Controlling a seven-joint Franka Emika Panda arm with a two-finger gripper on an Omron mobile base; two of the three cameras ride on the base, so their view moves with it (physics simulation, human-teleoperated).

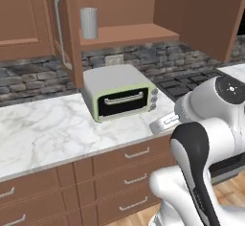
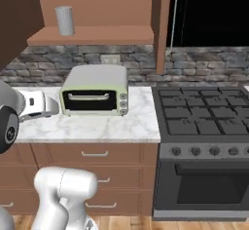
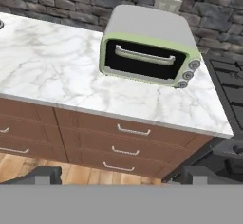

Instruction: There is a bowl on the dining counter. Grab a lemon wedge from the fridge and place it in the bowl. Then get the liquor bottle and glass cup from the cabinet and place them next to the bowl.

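Left base view: the glass cup (image 1: 89,23) is seen upright on the lower shelf of the open cabinet (image 1: 129,32), above a toaster oven (image 1: 122,94) standing on a marble worktop (image 1: 43,129). The cabinet door (image 1: 62,28) is swung open at the left.

Right base view: the same glass cup (image 2: 64,20) is shown on the shelf, left of centre. A black stove (image 2: 206,114) is visible in part beside the worktop.

Hand view: the gripper (image 3: 116,176) is held spread wide, empty, its fingertips (image 3: 45,175) above the brown drawers (image 3: 124,144).
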